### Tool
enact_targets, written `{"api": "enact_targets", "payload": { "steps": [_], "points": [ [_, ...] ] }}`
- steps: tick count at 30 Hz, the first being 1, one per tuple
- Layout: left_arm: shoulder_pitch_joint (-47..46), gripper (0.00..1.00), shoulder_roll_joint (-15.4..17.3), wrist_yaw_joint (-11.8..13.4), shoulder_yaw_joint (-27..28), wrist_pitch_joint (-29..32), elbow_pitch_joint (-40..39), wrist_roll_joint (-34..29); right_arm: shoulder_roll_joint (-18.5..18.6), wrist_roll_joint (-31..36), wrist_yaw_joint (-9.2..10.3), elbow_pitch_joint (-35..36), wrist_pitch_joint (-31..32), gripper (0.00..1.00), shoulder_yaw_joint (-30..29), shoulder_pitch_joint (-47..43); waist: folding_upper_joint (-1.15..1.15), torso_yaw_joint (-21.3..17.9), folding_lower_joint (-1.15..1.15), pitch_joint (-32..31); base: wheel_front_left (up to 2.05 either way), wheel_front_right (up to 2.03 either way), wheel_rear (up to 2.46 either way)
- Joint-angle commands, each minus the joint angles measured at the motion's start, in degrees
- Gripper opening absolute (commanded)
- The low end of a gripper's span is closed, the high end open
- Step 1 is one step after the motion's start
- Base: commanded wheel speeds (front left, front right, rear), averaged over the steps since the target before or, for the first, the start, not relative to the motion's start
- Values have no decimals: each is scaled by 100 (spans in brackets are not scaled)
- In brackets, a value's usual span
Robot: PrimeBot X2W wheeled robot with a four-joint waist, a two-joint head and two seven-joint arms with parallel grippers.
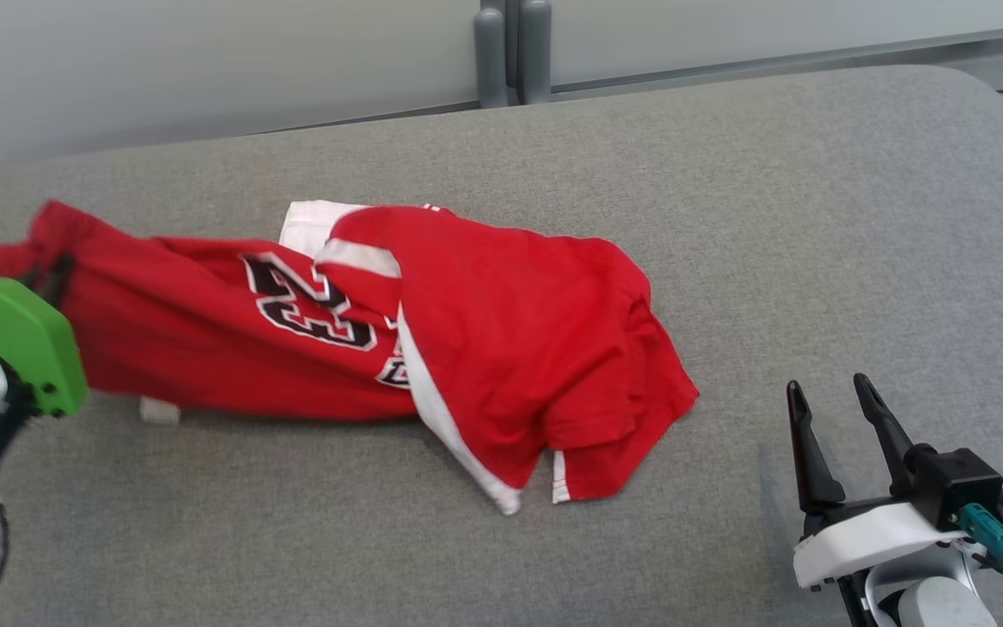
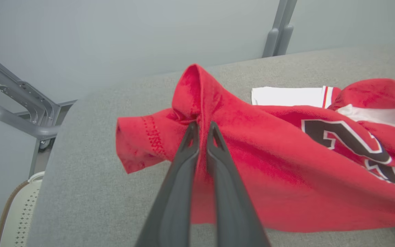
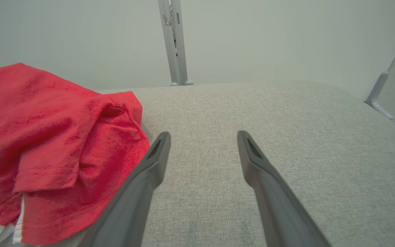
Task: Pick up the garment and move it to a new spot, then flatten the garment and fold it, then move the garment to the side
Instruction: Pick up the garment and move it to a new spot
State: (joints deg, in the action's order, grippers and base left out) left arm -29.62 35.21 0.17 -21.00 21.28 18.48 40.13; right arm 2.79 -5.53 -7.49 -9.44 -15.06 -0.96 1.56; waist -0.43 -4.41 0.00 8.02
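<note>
Grey woven fabric [image 1: 771, 218] covered the whole work surface, a wide padded top with rounded corners. On it lay the red sports jersey with white trim and a black number [image 1: 484, 348], crumpled, reaching from the left part of the surface to about its middle in the head view. My left gripper [image 2: 201, 127] had its two dark fingers pressed together on a raised fold of red cloth at the jersey's left end; this end stood a little up while the rest lay on the fabric. A bright green plate [image 1: 23, 335] on that arm showed at the left edge of the head view. My right gripper [image 1: 826, 385] was spread apart over bare fabric, near the jersey's right edge but apart from it. Behind the surface stood a plain pale grey wall [image 1: 205, 61], with two grey metal posts [image 1: 514, 52] close together against it. In the left wrist view, grey metal rails [image 2: 26, 106] ran beside the left end of the top, and a cream perforated object [image 2: 17, 212] was below them; I could not tell what it was.
</note>
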Motion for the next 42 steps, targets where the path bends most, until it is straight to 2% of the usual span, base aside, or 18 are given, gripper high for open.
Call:
{"api": "enact_targets", "payload": {
  "steps": [1, 7, 12, 19, 22, 28, 34, 39, 42],
  "points": [
    [-152, 0, 240, 88, 135, 101, -267, -25, 18, -48, 0, -10, -18, 100, -32, -43, 43, 149, 0, -67, 0, 0, 0],
    [-408, 0, 1187, 413, 688, 627, -988, -17, 19, -147, 0, -47, -19, 100, 41, 32, 43, 194, 0, -54, 0, 0, 0],
    [-509, 0, 1891, 523, 1213, 800, -945, 73, 18, -211, 0, -31, -18, 100, 102, 101, 43, 111, 0, -8, 0, 0, 0],
    [-729, 0, 2339, 433, 1549, 804, -1055, 144, 17, -229, 0, -14, -18, 100, -76, 7, 43, 53, 0, 52, 0, 0, 0],
    [-944, 0, 2295, 388, 1517, 859, -1225, 191, 18, -254, 1, -17, -18, 100, -124, 32, 43, 46, 0, 94, 0, 0, 0],
    [-1444, 0, 1917, 246, 1271, 1077, -1715, 443, 18, -336, 0, -14, -19, 100, -119, 204, 43, -45, 0, 178, 0, 0, 0],
    [-1845, 0, 1895, 164, 1054, 1239, -1801, 299, 19, -403, 0, -30, -19, 100, -59, 321, 43, -206, 0, 236, 0, 0, 0],
    [-2191, 0, 1620, 129, 1006, 1398, -1992, 595, 18, -437, 0, -29, -19, 100, -136, 269, 43, -310, 0, 247, 0, 0, 0],
    [-2343, 0, 1319, 187, 971, 1545, -2198, 927, 18, -453, 0, -33, -19, 100, -153, 242, 43, -358, 0, 249, 0, 0, 0]
  ]
}}
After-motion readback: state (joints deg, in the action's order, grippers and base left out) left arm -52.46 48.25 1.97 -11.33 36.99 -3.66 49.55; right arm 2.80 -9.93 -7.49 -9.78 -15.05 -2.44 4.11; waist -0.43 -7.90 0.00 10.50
